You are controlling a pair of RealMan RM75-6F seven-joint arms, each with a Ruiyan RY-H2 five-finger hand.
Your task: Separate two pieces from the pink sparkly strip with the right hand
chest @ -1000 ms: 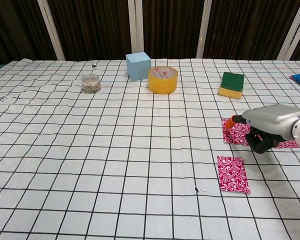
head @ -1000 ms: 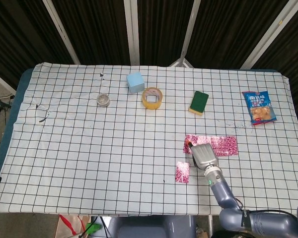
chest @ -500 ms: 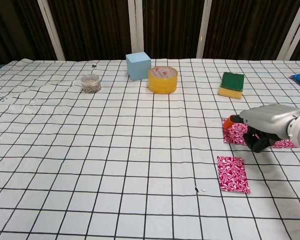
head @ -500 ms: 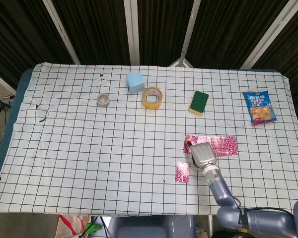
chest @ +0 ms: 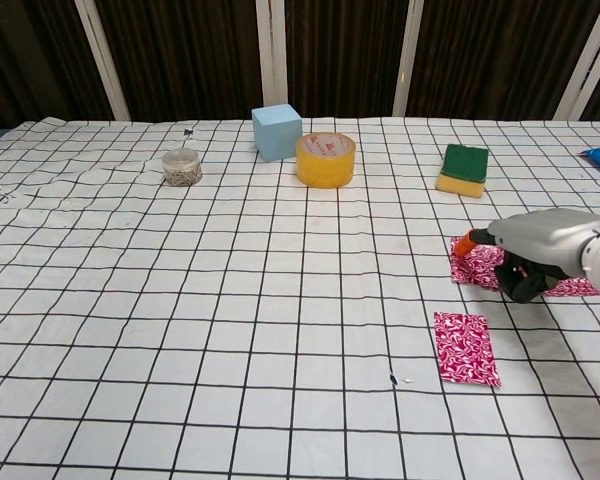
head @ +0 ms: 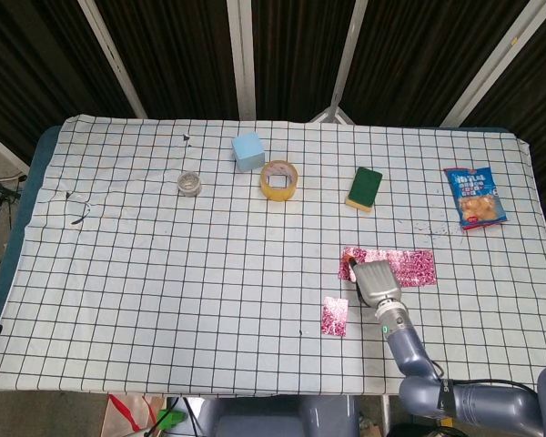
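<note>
Checked cloth (head: 164, 273) carries a torn pink piece (head: 334, 315) at 7 o'clock of the right hand (head: 375, 280), which presses the strip (head: 409, 268); only the chest view shows dark fingers (chest: 525, 285) curled underneath; whether they grip it, I cannot tell.

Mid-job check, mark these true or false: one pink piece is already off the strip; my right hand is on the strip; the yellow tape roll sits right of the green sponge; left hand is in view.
1. One pink sparkly piece lies apart from the pink sparkly strip: true.
2. The right hand is at the strip's left end: true.
3. The yellow tape roll sits right of the green sponge: false, it sits left.
4. The left hand is in view: false, neither view shows it.
</note>
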